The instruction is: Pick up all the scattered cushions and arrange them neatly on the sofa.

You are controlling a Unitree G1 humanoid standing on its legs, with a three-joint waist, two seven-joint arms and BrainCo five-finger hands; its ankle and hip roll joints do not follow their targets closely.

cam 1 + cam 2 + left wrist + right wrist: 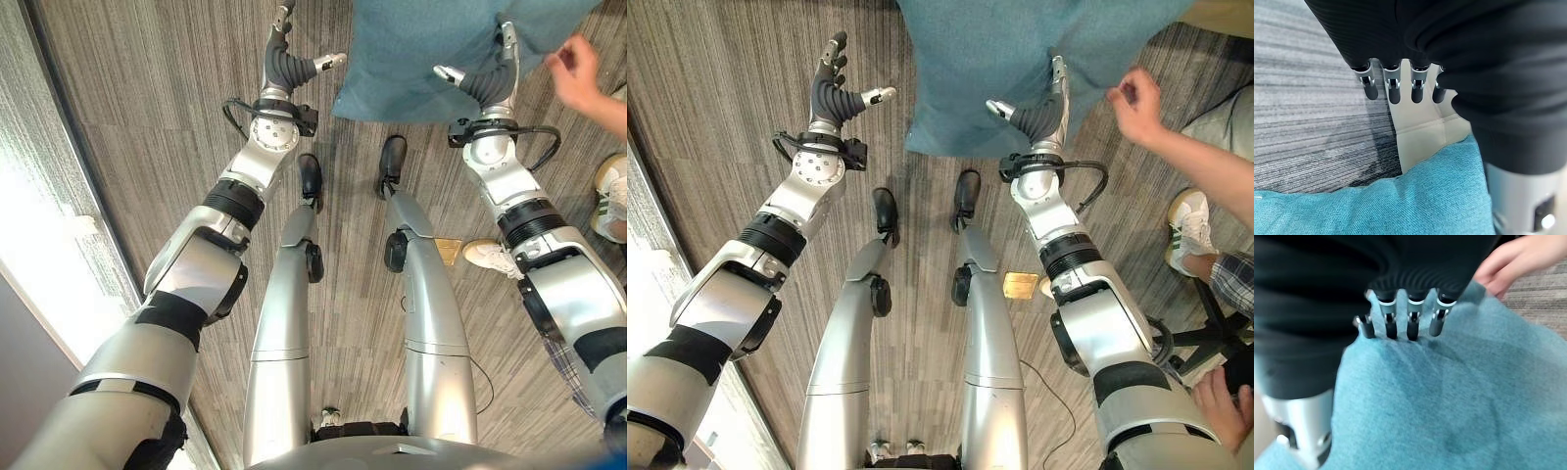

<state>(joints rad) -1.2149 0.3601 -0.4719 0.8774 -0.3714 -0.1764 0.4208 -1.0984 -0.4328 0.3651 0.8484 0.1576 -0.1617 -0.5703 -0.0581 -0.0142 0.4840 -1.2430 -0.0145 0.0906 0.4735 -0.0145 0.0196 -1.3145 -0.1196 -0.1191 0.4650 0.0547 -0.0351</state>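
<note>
Floor [147, 117]: grey striped carpet, under both arms and running up to the cushion's near edge.

Left robot hand [835, 90]: held out over bare carpet, just to the left of the cushion. Fingers straight and slightly spread, thumb pointing toward the cushion's left edge without reaching it. It holds nothing. In its own wrist view the dark fingertips [1395, 93] hang in a row above the carpet and a pale cream panel [1420, 132].

Right robot hand [1043, 103]: laid against the cushion near its lower right corner. Fingers straight and together, pointing up along the fabric; thumb stuck out to the left over the cloth. In the right wrist view the fingertips [1411, 328] press flat into the teal surface with no curl round any fold.

Cushion [421, 54]: large, teal woven fabric, at the far middle of the scene ahead of the robot, its lower edge just beyond both wrists. The right robot hand rests on its face; the left one stays apart from it. A corner of the same fabric shows in the left wrist view [1400, 200], beside the cream panel.

Person's hand [576, 70]: at the cushion's right edge, fingers bunched at the fabric, just beyond the right robot hand.

Person's shoes [612, 196]: white, on the carpet at far right.
</note>
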